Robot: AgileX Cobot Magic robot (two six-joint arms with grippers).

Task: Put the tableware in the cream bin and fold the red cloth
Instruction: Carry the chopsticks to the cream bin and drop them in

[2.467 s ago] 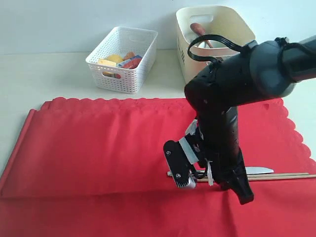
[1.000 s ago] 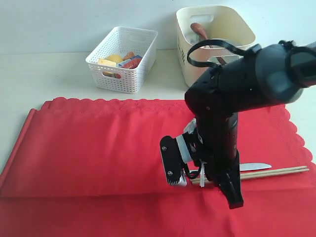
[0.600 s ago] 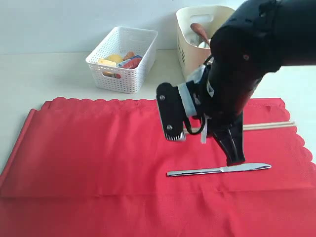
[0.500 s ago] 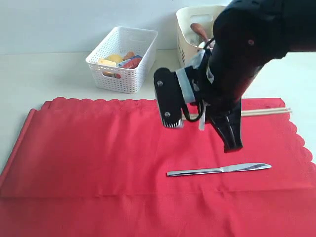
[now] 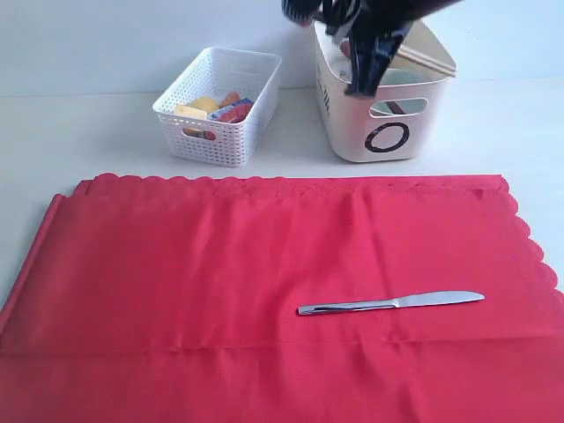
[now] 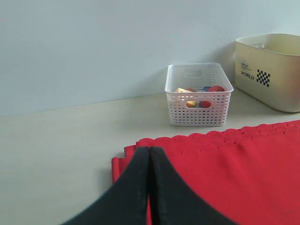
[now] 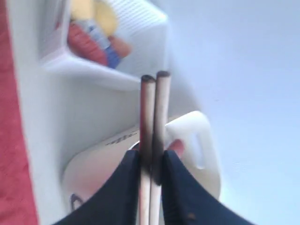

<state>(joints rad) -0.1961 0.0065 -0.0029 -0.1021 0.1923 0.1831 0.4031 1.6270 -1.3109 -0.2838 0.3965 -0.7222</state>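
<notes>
Your right pincer [image 7: 150,161] has lifted the pair of light wooden chopsticks [image 7: 152,108] off the large red scalloped cloth [image 5: 194,264] and now holds them clamped above the tall cream plastic bin [image 5: 388,132]. Releasing them there looks like your next move. Only the silver knife [image 5: 392,304] remains on the cloth. Your left pincer [image 6: 149,157] is closed and empty.

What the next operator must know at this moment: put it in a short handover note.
The left gripper is shut and empty, near a corner of the red cloth.
The right gripper is shut on the chopsticks, up over the cream bin.
The knife lies on the cloth.
Done: chopsticks lifted to the bin; whatever else is inside is hidden.
Left: release the chopsticks, bin the knife, fold the spread-out cloth.
</notes>
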